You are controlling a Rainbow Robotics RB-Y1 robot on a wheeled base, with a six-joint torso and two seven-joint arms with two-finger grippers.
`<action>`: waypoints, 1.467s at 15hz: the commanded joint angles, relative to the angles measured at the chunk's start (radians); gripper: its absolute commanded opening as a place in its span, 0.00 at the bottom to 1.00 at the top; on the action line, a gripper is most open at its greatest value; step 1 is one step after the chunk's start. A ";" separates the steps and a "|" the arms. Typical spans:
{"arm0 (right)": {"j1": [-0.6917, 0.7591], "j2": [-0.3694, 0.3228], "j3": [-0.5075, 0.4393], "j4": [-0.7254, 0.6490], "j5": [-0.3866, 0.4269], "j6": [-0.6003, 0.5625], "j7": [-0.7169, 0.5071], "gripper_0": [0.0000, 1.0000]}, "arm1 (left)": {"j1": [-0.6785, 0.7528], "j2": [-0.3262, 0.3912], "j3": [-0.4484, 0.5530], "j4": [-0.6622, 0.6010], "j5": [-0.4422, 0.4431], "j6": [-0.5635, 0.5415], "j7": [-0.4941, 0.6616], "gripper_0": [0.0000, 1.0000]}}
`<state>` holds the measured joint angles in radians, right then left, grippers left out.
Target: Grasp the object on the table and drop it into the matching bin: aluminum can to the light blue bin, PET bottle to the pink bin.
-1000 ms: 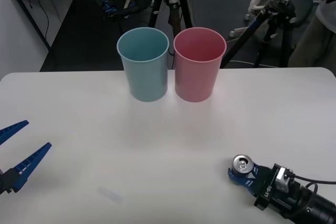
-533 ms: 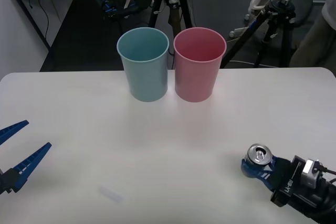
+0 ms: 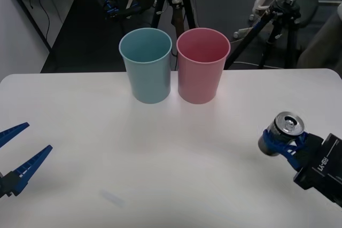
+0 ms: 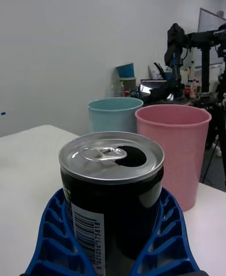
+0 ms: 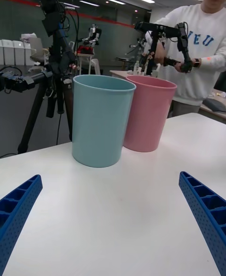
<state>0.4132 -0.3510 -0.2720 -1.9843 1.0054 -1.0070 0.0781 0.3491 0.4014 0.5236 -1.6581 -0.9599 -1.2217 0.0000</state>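
Holding the aluminum can (image 3: 281,132) in my right gripper (image 3: 286,141) — blue fingers are pinching its sides, pull-tab top tilted up, can lifted clear of the table (image 3: 160,158) at the right side. The light blue bin (image 3: 146,65) and pink bin (image 3: 202,64) are standing side by side at the table's far edge, well apart from the can. My left gripper (image 3: 16,156) is idling at the left edge — fingers spread wide.

Lt blue bin (image 5: 101,121), beside pink bin (image 5: 148,114)
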 commanded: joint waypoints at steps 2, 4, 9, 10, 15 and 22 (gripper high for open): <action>-0.080 0.000 0.074 -0.100 0.058 0.117 -0.109 0.00 | 0.000 0.000 0.000 0.000 0.000 0.000 0.000 1.00; -0.154 0.001 0.154 -0.105 0.087 0.194 -0.124 0.00 | 0.000 0.000 0.000 0.000 0.000 0.000 0.000 1.00; -0.320 -0.008 0.341 -0.105 0.163 0.412 -0.182 0.00 | 0.000 0.000 0.000 0.000 0.000 0.000 0.000 1.00; -0.352 -0.013 0.378 -0.105 0.202 0.469 -0.228 0.00 | 0.000 0.000 0.000 0.000 0.000 0.000 0.000 1.00; -0.567 0.003 0.540 0.005 0.394 0.693 -0.397 0.00 | 0.000 0.000 0.000 0.000 0.000 0.000 0.000 1.00; -0.884 0.162 0.568 0.360 0.529 0.785 -0.471 0.00 | 0.000 0.000 0.000 0.000 0.000 0.000 0.000 1.00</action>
<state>-0.4371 -0.2019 0.2937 -1.6685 1.5296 -0.2401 -0.3939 0.3490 0.4014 0.5236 -1.6581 -0.9599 -1.2217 0.0000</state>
